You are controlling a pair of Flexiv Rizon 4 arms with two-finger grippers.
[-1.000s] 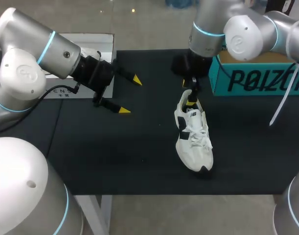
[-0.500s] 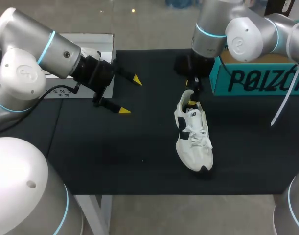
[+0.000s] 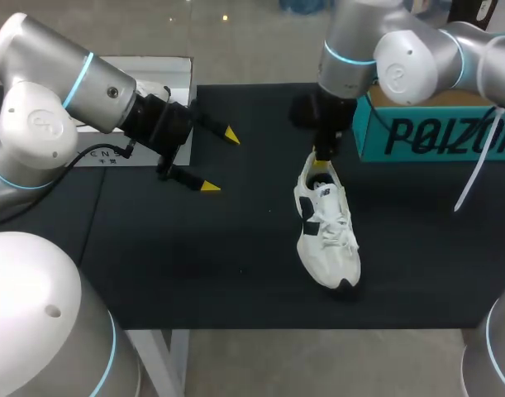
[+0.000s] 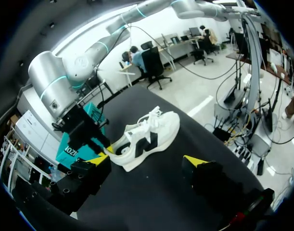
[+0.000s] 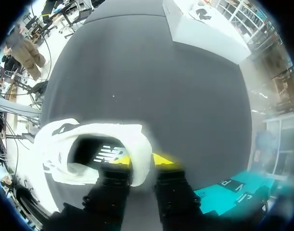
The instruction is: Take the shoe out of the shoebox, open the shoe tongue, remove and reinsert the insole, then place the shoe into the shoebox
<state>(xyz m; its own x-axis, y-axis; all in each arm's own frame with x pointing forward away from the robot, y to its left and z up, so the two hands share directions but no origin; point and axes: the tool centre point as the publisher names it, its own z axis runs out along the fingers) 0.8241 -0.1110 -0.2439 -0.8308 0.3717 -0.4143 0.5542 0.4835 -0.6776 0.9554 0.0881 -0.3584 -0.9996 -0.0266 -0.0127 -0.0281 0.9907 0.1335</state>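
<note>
The white sneaker [image 3: 326, 236] is clamped at its heel collar by the right gripper [image 5: 142, 162]. The left gripper [image 3: 220, 160] is held apart, the sneaker well ahead. Lettering is printed on the teal shoebox [image 3: 376, 142].

A black-topped table [image 3: 194, 273] carries a white shoe [image 3: 326, 227] sole-down right of its middle, a teal shoebox [image 3: 434, 132] at the far right edge, and a white box [image 3: 153, 70] at the far left corner

White shoe [image 4: 147, 137] ahead, jaws apart
</note>
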